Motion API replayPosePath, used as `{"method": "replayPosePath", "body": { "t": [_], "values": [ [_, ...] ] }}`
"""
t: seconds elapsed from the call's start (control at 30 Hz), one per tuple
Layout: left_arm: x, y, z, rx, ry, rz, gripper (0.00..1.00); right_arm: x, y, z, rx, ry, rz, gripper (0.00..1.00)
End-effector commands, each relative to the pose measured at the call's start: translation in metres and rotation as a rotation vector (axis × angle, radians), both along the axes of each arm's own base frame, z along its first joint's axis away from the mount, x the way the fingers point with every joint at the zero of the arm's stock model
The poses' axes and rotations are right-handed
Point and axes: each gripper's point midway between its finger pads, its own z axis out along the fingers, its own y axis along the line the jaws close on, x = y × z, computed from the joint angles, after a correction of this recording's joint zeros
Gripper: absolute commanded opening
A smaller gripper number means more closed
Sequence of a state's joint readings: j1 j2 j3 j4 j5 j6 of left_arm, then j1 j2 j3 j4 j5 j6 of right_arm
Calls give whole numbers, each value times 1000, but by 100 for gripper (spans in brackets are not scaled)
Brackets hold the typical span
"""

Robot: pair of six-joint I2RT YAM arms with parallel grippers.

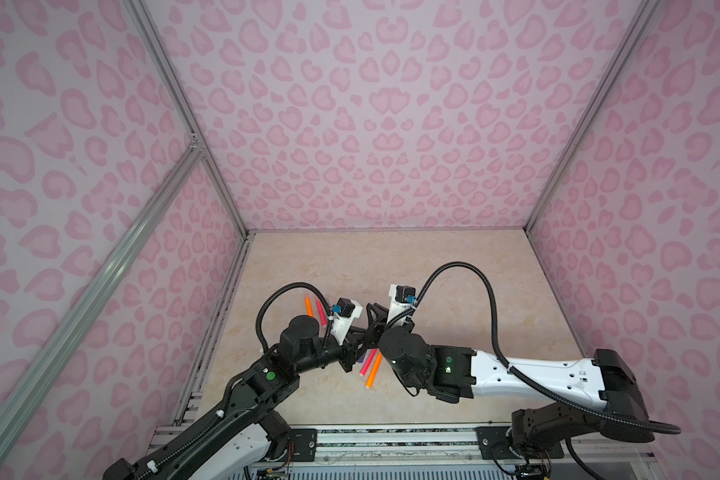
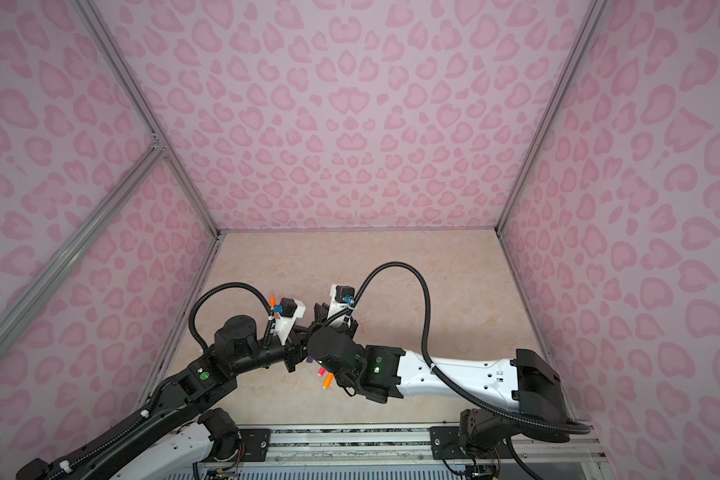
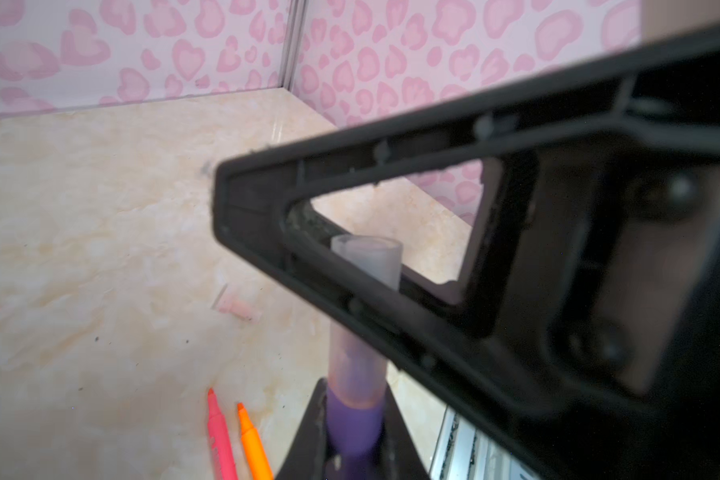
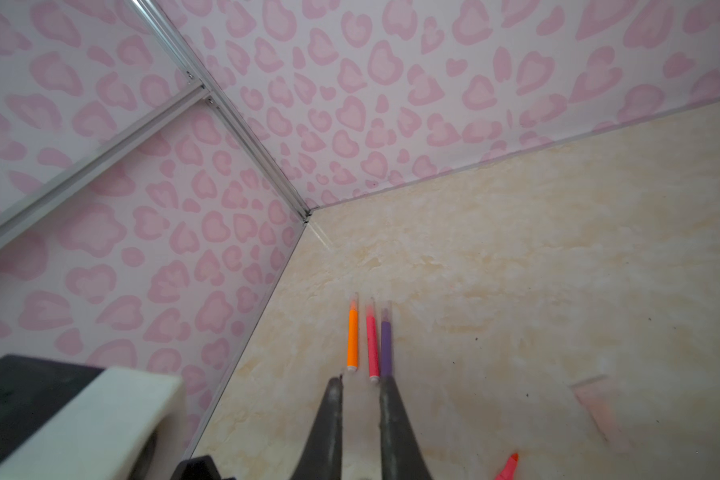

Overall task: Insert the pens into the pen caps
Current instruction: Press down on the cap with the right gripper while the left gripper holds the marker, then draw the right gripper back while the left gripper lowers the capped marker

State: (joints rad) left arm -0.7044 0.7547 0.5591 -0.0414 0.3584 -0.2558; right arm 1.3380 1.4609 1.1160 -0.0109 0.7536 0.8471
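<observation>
The left jaws are clenched on the purple pen (image 3: 354,419) just behind its tip, apparently to brace it while the right jaws, nearly closed, pinch the cap (image 3: 368,257) from the side and bear it over that tip. The cap looks partly seated. Beyond the right jaws, three pens (image 4: 372,345) lie side by side on the desk (image 4: 558,249), seemingly capped. A spare cap (image 3: 238,307) lies well apart from both jaws.

both arms fold inward, left gripper (image 3: 354,440) and right gripper (image 4: 360,395) clamped, tips close together.
</observation>
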Motion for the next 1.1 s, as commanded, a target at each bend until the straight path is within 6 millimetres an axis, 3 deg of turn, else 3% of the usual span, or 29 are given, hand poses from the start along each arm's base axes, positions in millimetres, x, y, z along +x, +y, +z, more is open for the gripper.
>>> {"method": "replayPosePath", "body": {
  "t": [0.0, 0.27, 0.47, 0.67, 0.8, 1.07],
  "values": [
    [53, 33, 77, -165, -260, 344, 4, -28, -5, -72, -285, 170, 98, 0],
    [52, 32, 76, -177, -256, 338, 4, -26, -3, -59, -225, 110, 117, 0],
    [57, 27, 67, -159, -227, 339, 4, -10, -11, -44, -205, 99, 101, 1],
    [71, 32, 51, -119, -185, 414, 4, 8, -33, -17, -150, 68, 77, 34],
    [97, 43, 15, -37, -92, 562, 4, 14, -52, -2, -164, 35, 47, 57],
    [147, 74, -78, 284, 212, 837, 4, 37, -104, -27, -110, 86, -50, 63]
  ]
}}
